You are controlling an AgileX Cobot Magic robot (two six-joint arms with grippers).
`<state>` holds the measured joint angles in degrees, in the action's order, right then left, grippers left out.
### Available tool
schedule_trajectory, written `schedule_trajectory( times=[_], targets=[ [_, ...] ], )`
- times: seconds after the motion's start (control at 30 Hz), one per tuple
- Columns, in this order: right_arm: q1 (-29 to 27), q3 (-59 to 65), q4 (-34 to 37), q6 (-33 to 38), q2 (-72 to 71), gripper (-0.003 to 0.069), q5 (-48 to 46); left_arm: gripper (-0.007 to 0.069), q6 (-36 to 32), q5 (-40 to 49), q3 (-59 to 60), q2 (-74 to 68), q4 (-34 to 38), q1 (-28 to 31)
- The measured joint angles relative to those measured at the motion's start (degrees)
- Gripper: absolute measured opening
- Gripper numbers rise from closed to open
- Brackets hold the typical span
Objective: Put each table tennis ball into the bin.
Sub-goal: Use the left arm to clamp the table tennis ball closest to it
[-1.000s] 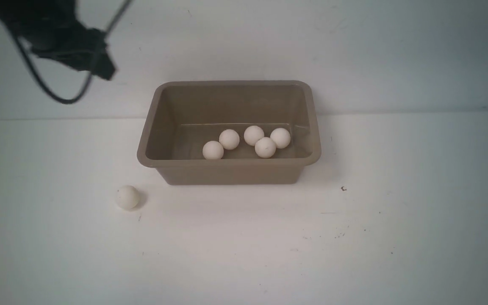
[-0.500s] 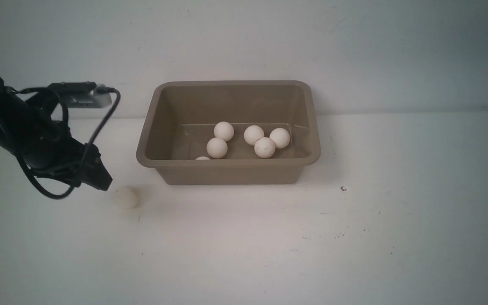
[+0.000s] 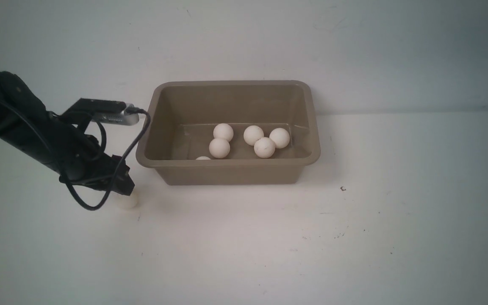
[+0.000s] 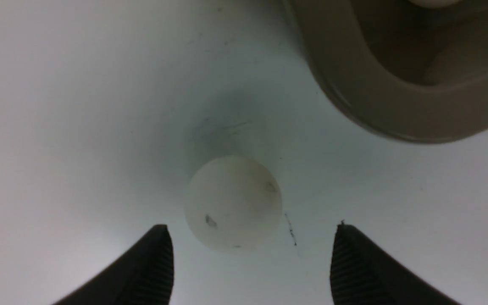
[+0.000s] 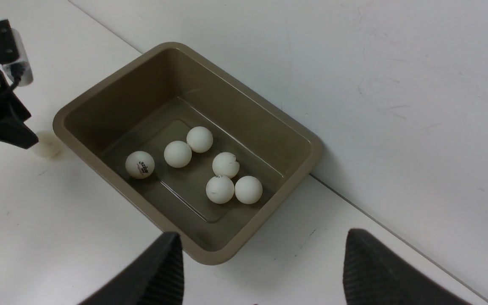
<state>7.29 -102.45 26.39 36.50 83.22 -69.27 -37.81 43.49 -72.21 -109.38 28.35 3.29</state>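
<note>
The taupe bin (image 3: 227,169) stands mid-table with several table tennis balls in it, among them one cream-white ball (image 3: 265,147). The right wrist view looks down into the bin (image 5: 79,140) and its balls, one with a dark print (image 5: 140,164). One more ball (image 3: 128,201) lies on the table just off the bin's front left corner. My left gripper (image 3: 124,188) hangs low right over it, open. In the left wrist view that ball (image 4: 233,199) sits just ahead of the gap between the open fingertips (image 4: 159,241), untouched. My right gripper (image 5: 263,234) is open and holds nothing, held high, out of the front view.
The wall rises directly behind the bin. The bin's corner rim (image 4: 396,114) lies close to the loose ball. A loop of the left arm's black cable (image 3: 95,203) hangs near the table. Small dark specks (image 3: 343,189) dot the white tabletop to the right.
My left arm has swung down from the upper left and rightward, ending over the loose ball. Two balls in the bin's left half rolled to new spots; a sixth now peeks over the front rim.
</note>
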Motion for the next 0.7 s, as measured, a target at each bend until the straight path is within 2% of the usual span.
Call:
schedule_trajectory(
  times=[0.17,0.47,0.53,0.6,0.7],
  targets=[
    [0.0,0.0,0.2,0.0,0.0,0.0462,0.0,0.0447,-0.8,-2.9,0.0,-3.1,0.7,0.0],
    [0.0,0.0,0.2,0.0,0.0,0.0462,0.0,0.0447,-4.7,-5.2,0.0,-7.0,7.3,0.0],
    [0.0,0.0,0.2,0.0,0.0,0.0462,0.0,0.0426,-4.8,-6.5,-0.1,-7.2,8.3,0.0],
    [0.0,0.0,0.2,0.0,0.0,0.0462,0.0,0.0355,-4.7,-7.1,-0.1,-7.3,8.5,0.0],
    [0.0,0.0,0.2,0.0,0.0,0.0462,0.0,0.0353,-3.5,-6.5,0.0,-6.5,6.3,0.1]
  ],
)
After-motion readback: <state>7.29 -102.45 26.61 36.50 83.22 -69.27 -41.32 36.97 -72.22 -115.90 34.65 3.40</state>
